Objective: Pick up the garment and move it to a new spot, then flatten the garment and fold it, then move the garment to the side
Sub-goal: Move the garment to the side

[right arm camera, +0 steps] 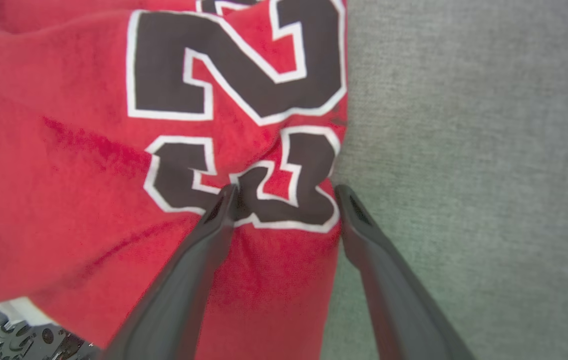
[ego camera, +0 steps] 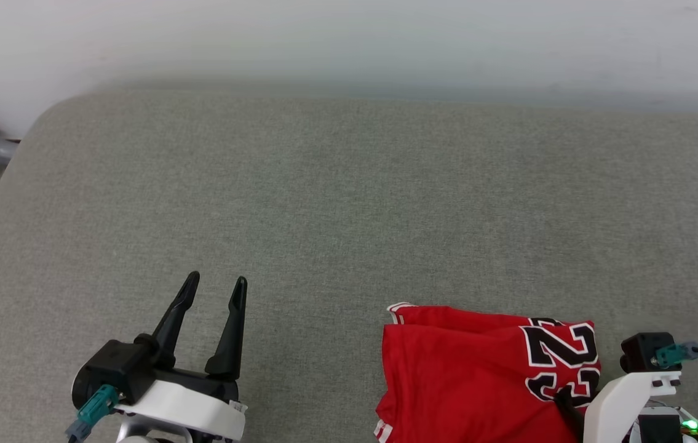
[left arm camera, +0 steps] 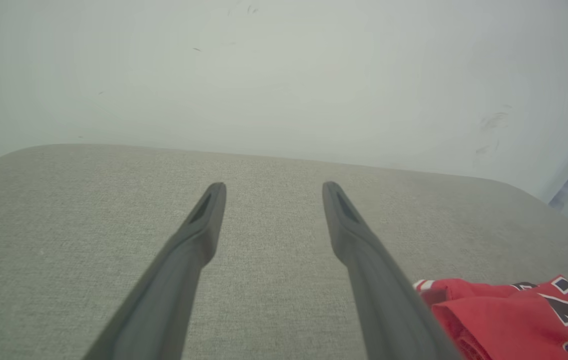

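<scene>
The red jersey, bunched near-right on the grey padded surface, was judged light and limp, best pinched at the edge straddled by the spread right gripper; the left gripper was spread, empty.

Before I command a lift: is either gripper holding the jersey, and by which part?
Nothing is held. The right gripper stands open astride the jersey at its edge beside the 3; the left gripper is open, apart.

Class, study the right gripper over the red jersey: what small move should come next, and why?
Probably close the right gripper: its open fingers straddle the edge of the red fabric jersey by the black 23, ready to pinch it.
</scene>
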Robot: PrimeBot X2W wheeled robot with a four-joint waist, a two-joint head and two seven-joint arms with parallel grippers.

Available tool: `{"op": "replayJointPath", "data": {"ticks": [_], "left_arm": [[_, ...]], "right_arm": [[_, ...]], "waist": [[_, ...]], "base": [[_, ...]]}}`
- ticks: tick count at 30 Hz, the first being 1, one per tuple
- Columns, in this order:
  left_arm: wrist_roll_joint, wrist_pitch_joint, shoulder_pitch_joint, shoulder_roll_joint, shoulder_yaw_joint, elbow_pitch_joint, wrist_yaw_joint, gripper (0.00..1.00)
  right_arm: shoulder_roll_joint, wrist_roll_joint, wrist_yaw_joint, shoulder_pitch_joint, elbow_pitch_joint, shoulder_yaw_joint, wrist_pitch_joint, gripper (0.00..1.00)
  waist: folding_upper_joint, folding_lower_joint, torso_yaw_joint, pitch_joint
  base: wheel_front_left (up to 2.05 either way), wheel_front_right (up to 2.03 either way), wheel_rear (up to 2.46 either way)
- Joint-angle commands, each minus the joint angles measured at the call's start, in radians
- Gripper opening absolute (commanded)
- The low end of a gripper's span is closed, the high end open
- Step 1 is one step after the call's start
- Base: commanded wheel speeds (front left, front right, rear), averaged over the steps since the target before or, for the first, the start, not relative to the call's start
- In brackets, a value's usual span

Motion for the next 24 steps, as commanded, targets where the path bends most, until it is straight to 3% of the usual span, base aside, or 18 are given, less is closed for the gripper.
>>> {"op": "replayJointPath", "data": {"ticks": [1,8,9,10,11,17,24], "left_arm": [[0.002,-0.005,-0.018,0.004,-0.003,0.0,-0.002,1.0],[-0.002,-0.005,-0.034,0.011,-0.01,0.006,-0.002,1.0],[-0.002,-0.005,-0.034,0.011,-0.01,0.007,-0.002,1.0],[-0.002,-0.005,-0.035,0.012,-0.01,0.009,-0.002,1.0],[-0.002,-0.005,-0.036,0.012,-0.01,0.011,-0.002,1.0],[0.0,-0.005,-0.029,0.015,-0.012,0.01,-0.001,1.0],[0.007,-0.004,-0.023,0.023,-0.015,-0.007,-0.001,1.0]], "right_arm": [[0.006,-0.005,-0.001,-0.013,0.023,0.009,0.019,1.0],[0.012,-0.009,0.001,-0.02,0.115,0.063,0.049,1.0],[0.012,-0.01,0.001,-0.022,0.128,0.072,0.047,0.7],[0.009,-0.013,0.001,-0.024,0.138,0.081,0.041,0.19],[0.004,-0.017,0.001,-0.028,0.143,0.089,0.031,0.0],[-0.061,-0.046,-0.001,-0.073,0.126,0.13,-0.034,0.0],[-0.215,-0.093,-0.001,-0.175,0.042,0.285,-0.072,0.0]], "waist": [[0.0,0.0,0.014,0.017],[0.0,0.0,0.024,0.031],[0.0,0.0,0.024,0.031],[0.0,0.0,0.024,0.03],[0.0,0.0,0.023,0.028],[0.0,0.0,0.0,0.011],[0.0,0.0,-0.072,0.004]], "base": [[0.0,0.0,0.0],[0.0,0.0,0.0],[0.0,0.0,0.0],[0.0,0.0,0.0],[0.0,0.0,0.0],[0.0,0.0,0.0],[0.0,0.0,0.0]]}}
